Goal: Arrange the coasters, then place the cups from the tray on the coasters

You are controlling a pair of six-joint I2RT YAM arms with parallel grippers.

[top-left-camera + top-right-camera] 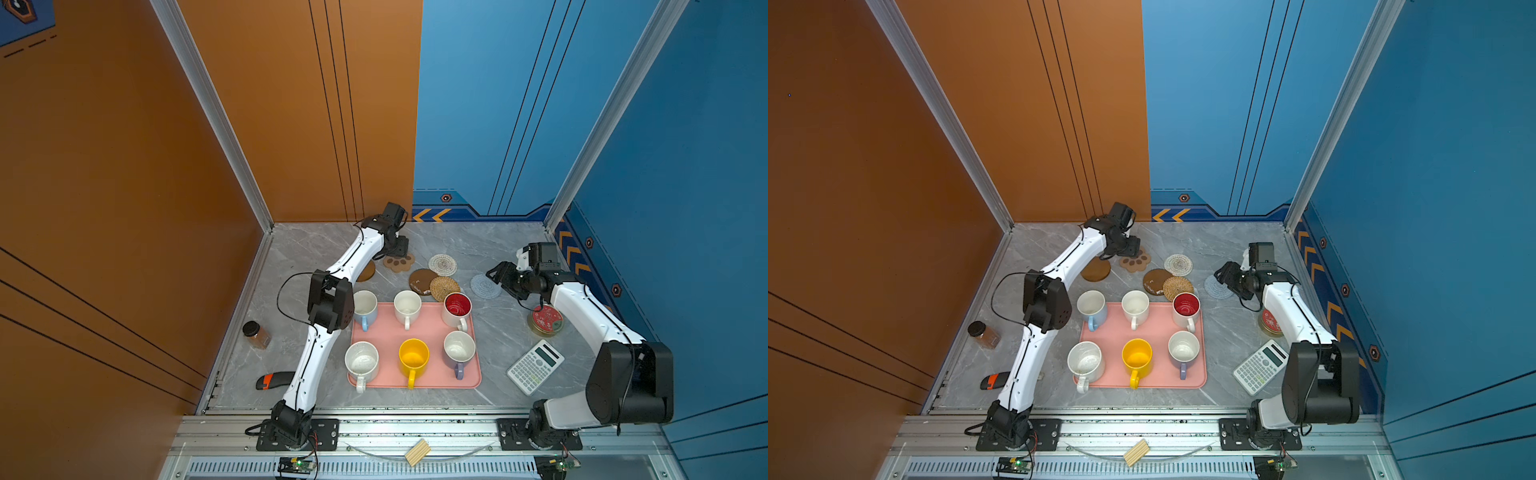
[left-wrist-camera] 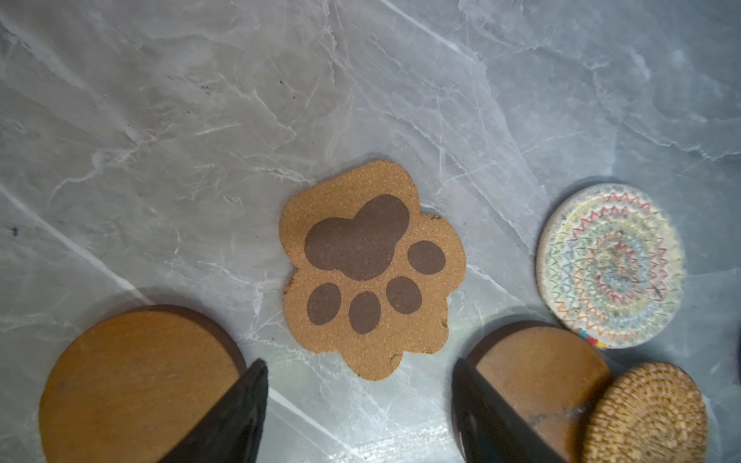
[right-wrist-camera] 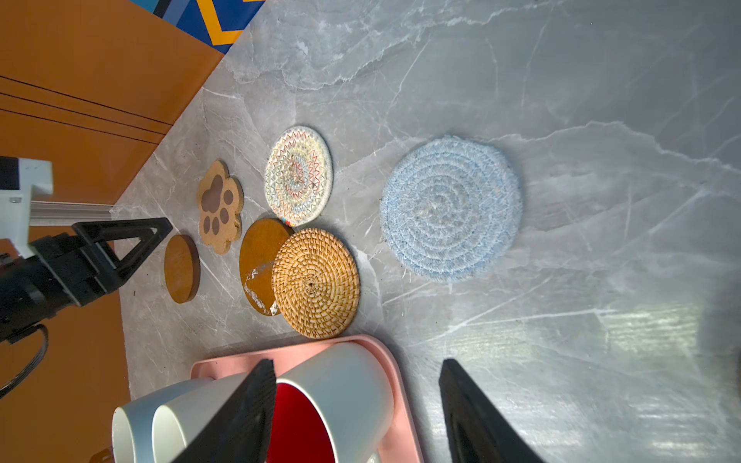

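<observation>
Six coasters [image 1: 442, 264] lie grouped on the counter [image 1: 498, 328] behind the tray [image 1: 390, 332], where all six cups [image 1: 413, 357] stand. The rattan mat [image 1: 444, 288] overlaps one brown disc [image 1: 420, 279]. Pulling either may drag the other, and a cup set there would likely rock. The left claw [image 2: 359, 364], wide and empty, hangs over the paw mat [image 2: 373, 268]. The right claw [image 3: 357, 362], wide and empty, is near the blue mat [image 3: 449, 208].

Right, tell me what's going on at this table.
Coasters are being arranged, and nothing is held. The left gripper hangs open by the tan paw-shaped coaster, and the right gripper is open near the pale blue woven coaster. The round rattan coaster overlaps a brown wooden disc. All six ceramic mugs stand on the pink rectangular tray.
</observation>
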